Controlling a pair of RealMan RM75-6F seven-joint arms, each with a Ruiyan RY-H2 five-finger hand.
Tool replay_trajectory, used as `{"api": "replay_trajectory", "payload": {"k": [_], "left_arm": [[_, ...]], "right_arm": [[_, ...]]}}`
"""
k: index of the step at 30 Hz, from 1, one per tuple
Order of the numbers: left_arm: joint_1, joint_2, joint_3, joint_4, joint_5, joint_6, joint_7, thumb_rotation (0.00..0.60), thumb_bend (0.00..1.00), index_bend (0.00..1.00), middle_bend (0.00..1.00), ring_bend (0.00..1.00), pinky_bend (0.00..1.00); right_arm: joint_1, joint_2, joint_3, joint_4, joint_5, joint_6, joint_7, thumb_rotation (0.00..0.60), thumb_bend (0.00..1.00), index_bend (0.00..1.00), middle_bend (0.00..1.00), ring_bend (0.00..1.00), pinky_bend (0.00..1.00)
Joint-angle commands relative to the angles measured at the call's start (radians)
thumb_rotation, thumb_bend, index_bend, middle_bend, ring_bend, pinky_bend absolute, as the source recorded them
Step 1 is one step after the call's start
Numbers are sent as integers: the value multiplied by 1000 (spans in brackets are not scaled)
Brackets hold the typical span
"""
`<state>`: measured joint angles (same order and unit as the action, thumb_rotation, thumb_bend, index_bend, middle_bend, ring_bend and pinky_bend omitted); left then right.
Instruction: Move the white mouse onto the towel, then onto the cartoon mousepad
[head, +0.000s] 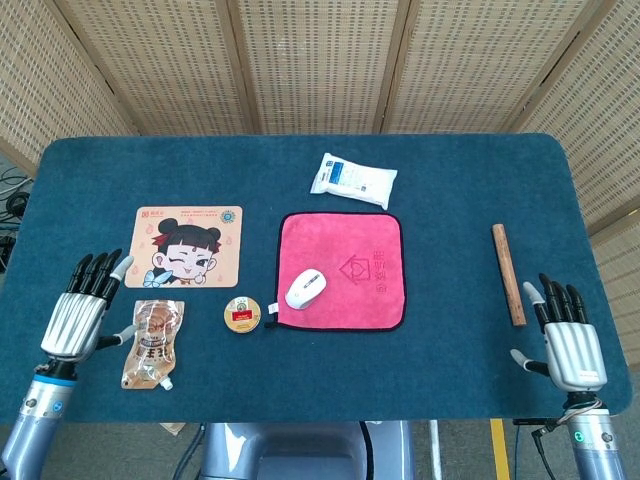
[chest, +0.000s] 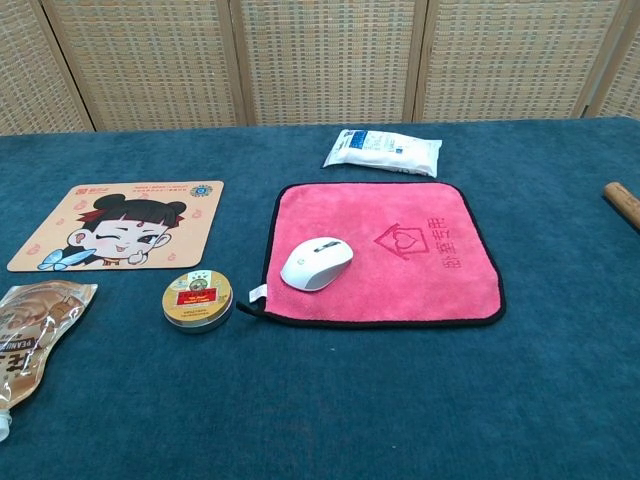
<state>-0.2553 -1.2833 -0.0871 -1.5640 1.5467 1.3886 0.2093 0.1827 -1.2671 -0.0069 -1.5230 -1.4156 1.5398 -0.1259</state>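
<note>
Near edge, left: left hand raised over the counter, back toward the head camera, fingers spread and pointing away, thumb out toward the pouch; holds nothing. Forearm drops below the front edge of the counter. Out of frame in the chest view.

Near edge, right: right hand likewise level, fingers apart and extended, thumb out to the left; holds nothing. Sits just near of the wooden stick, apart from it. Not seen in the chest view.

Just beside the left hand: brown snack pouch lying flat, spout toward the near edge. Right of it, round gold tin, close to the towel's near-left corner, not touching so far as can be told.

Mid counter: pink towel spread flat, black edging, small tag at the near-left corner. White mouse resting on the towel's near-left part, tilted, wholly on the cloth; clear of both hands.

Left of the towel: cartoon mousepad flat, bare, well apart from the mouse.

Right side: wooden stick lying lengthwise, near to far; only its end shows in the chest view.

Farther: white packet just beyond the towel's far edge, apart from it.

Beyond the counter: woven screen panels.
</note>
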Motion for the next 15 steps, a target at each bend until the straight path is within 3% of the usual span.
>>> {"api": "replay_trajectory", "payload": {"k": [1, 9, 15], "left_arm": [[-54, 36, -29, -6, 21, -46, 16, 600, 0, 0, 0, 0, 0], [-200, 80, -68, 3, 53, -202, 40, 600, 0, 0, 0, 0, 0], [-306, 40, -82, 77, 78, -300, 86, 600, 0, 0, 0, 0, 0]], "right_arm": [[-4, 0, 7, 4, -4, -2, 8, 600, 2, 59, 0, 0, 0], [-11, 2, 27, 14, 6, -27, 28, 600, 2, 59, 0, 0, 0], [-18, 8, 45, 17, 15, -35, 53, 600, 2, 59, 0, 0, 0]]}}
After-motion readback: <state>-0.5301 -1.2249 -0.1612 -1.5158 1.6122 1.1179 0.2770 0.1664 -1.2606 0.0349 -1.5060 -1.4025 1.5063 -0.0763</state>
